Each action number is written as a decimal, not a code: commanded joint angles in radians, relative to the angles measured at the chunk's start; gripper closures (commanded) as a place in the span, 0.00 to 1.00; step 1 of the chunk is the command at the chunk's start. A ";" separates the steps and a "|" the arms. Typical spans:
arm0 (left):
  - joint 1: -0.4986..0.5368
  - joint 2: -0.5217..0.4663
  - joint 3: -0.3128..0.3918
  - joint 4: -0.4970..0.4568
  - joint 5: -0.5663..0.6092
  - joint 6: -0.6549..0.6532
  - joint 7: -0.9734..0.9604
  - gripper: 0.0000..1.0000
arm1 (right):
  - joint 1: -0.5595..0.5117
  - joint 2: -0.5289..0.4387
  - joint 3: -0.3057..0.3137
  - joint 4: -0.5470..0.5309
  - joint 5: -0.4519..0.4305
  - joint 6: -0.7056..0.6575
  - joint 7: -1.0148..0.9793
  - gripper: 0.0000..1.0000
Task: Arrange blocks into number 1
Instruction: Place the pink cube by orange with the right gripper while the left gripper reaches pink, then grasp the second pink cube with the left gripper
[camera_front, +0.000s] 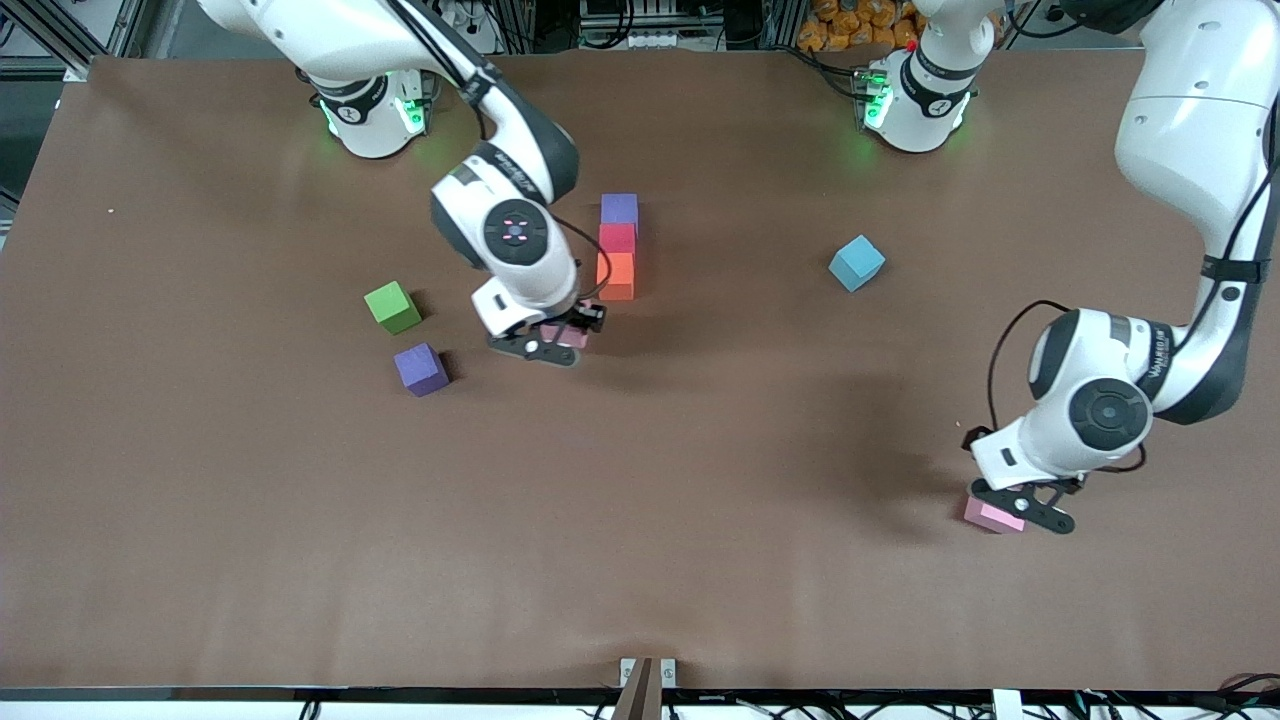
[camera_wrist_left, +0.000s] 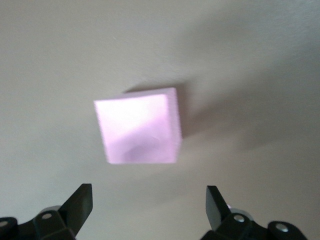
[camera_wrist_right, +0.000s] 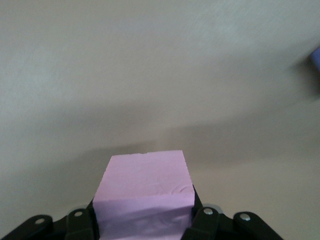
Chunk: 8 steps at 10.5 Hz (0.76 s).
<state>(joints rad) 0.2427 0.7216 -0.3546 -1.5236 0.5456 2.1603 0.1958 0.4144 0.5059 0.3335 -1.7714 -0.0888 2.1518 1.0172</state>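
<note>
Brown cloth covers the tabletop (camera_front: 200, 520); near its middle, toward the robots' bases, three blocks stand touching in one line, the purple cube (camera_front: 619, 208) nearest the bases, the red cube (camera_front: 617, 237) next, the orange cube (camera_front: 616, 275) nearest the front camera; measured from that orange cube, the right claw (camera_front: 553, 340) is just beside it toward the front camera and toward the right arm's end, clamped on a pink cube (camera_wrist_right: 144, 192) whose sides its fingers (camera_wrist_right: 80, 222) press; a second purple cube (camera_front: 420, 368) and the green cube (camera_front: 392, 306) lie toward the right arm's end from the orange cube; the light blue cube (camera_front: 856, 262) lies toward the left arm's end from it; well apart from the orange cube, toward the left arm's end and nearer the front camera, the left claw (camera_wrist_left: 149, 205) hangs spread wide over the other pink cube (camera_wrist_left: 139, 126), not touching it.
</note>
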 joint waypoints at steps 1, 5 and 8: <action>0.009 0.093 0.002 0.127 -0.074 0.006 0.077 0.00 | 0.052 0.052 -0.002 0.041 -0.048 -0.006 0.054 1.00; 0.023 0.116 0.005 0.165 -0.200 0.027 0.126 0.00 | 0.069 0.120 -0.001 0.041 -0.075 0.071 0.050 1.00; 0.024 0.134 0.006 0.155 -0.200 0.046 0.119 0.00 | 0.070 0.138 -0.001 0.043 -0.081 0.083 0.052 1.00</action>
<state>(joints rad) 0.2663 0.8333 -0.3485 -1.3848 0.3684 2.1947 0.2929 0.4748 0.6253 0.3330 -1.7589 -0.1516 2.2387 1.0523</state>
